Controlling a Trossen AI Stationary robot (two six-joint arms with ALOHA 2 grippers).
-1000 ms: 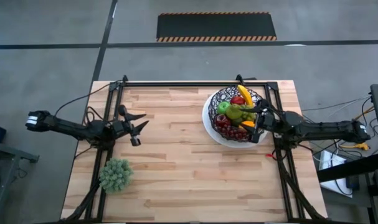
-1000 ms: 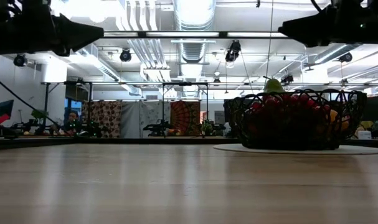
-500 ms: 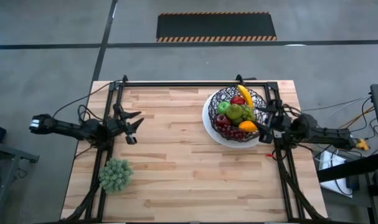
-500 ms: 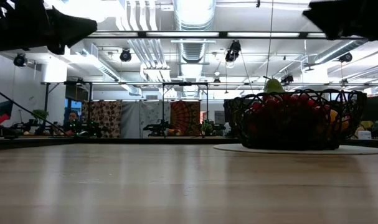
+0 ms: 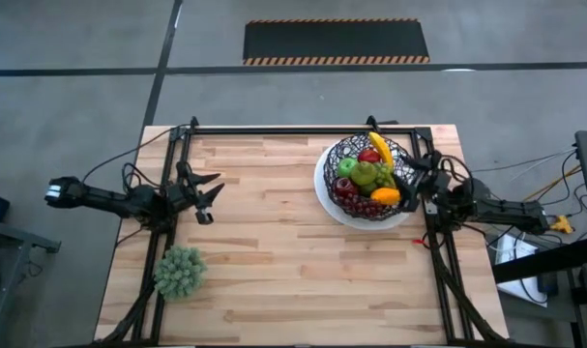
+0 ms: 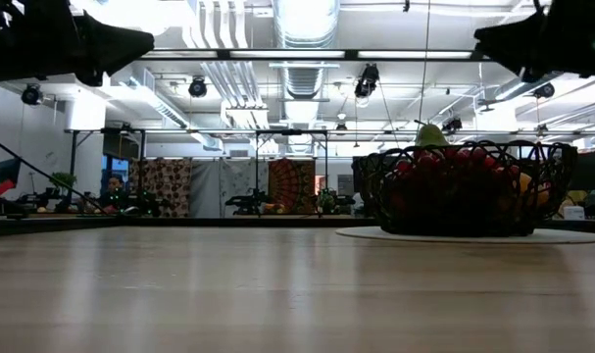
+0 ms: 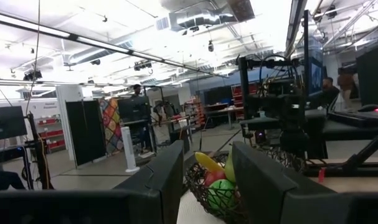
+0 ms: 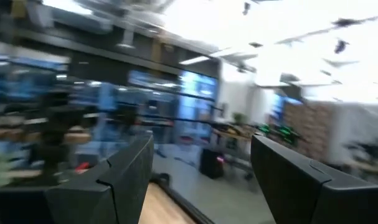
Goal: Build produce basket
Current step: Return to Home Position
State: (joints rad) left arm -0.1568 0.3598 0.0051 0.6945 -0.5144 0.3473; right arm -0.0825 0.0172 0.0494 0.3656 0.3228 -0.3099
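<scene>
Wooden bench (image 5: 274,271), far right: the basket (image 5: 343,150) of produce (image 5: 363,174) sits just left of the right arm (image 5: 486,206)'s parted, empty jaws; the left arm (image 5: 129,201)'s, likewise parted and empty, wait well apart.

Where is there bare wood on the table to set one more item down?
Widest: the light wooden tabletop between the open left gripper and the round black wire basket. Also the strip from the frilly pale-green leafy bunch across to the right-hand edge. Crowded: the basket's corner, right gripper alongside.
</scene>
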